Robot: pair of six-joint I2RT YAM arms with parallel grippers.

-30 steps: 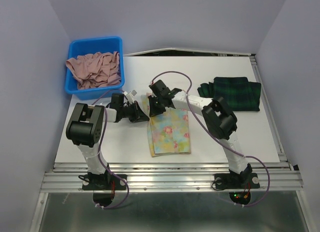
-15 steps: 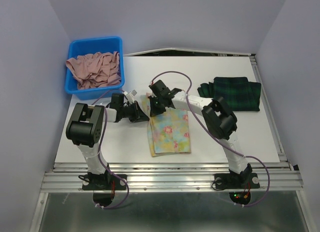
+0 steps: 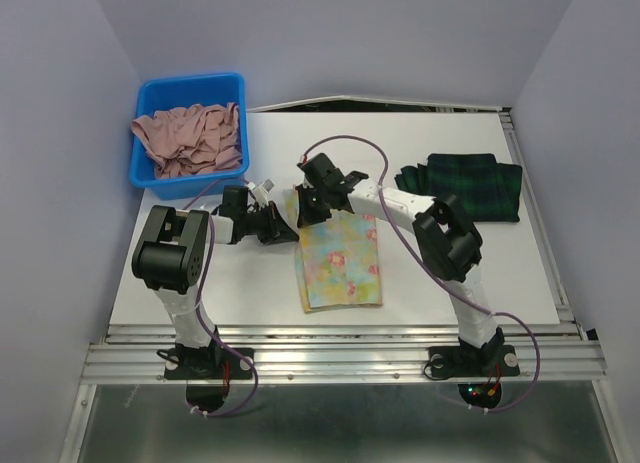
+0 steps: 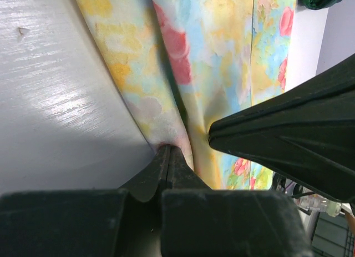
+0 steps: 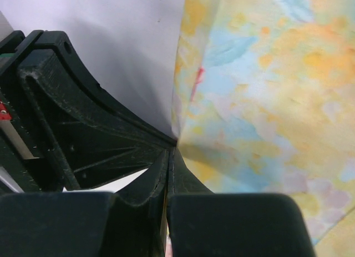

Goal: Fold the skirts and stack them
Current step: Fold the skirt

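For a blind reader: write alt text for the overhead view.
The left fingers and right fingers pinch the far left corner of a floral skirt. A folded plaid skirt lies at right; a blue bin of pink cloth far left.

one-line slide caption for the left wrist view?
Left claw shut on an edge of the floral skirt, white table alongside.

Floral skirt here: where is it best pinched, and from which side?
Probably at its far left corner, coming in low from the left. The floral skirt lies flat as a folded rectangle, so only its edges offer loose cloth to pinch. The left gripper and right gripper are both shut on that corner's edge, close together.
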